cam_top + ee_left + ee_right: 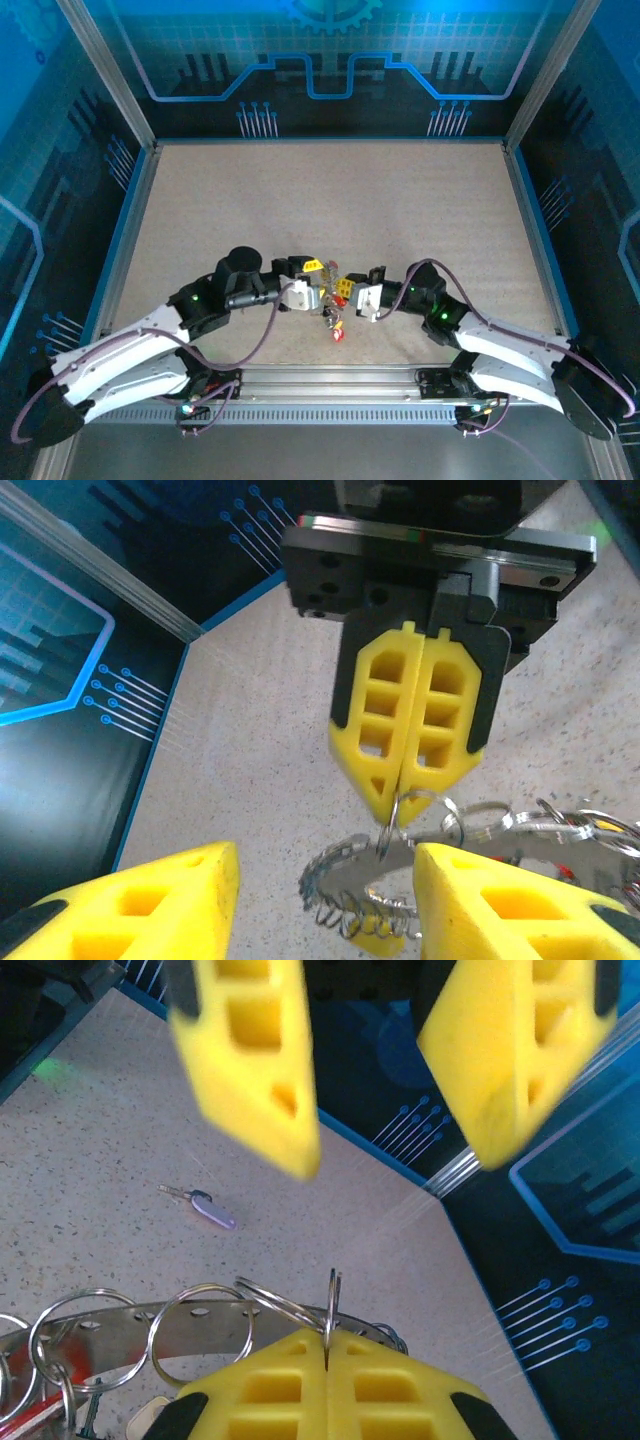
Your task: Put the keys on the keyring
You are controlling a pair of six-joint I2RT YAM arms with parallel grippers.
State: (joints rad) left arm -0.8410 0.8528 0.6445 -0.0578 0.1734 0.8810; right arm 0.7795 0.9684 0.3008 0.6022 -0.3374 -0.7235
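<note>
Showing, from the right wrist, a pale purple key [206, 1206] lying loose on the worktop [80, 1150]. Meeting tip to tip: right pincer [327, 1338] pinching a small ring [331, 1295] on the keyring [120, 1322], left pincer [390, 1155] spread.

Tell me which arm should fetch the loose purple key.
Left. The left gripper is open and empty; the right gripper is shut on a small ring of the keyring, so it looks tied up. The purple key lies loose on the table.
</note>
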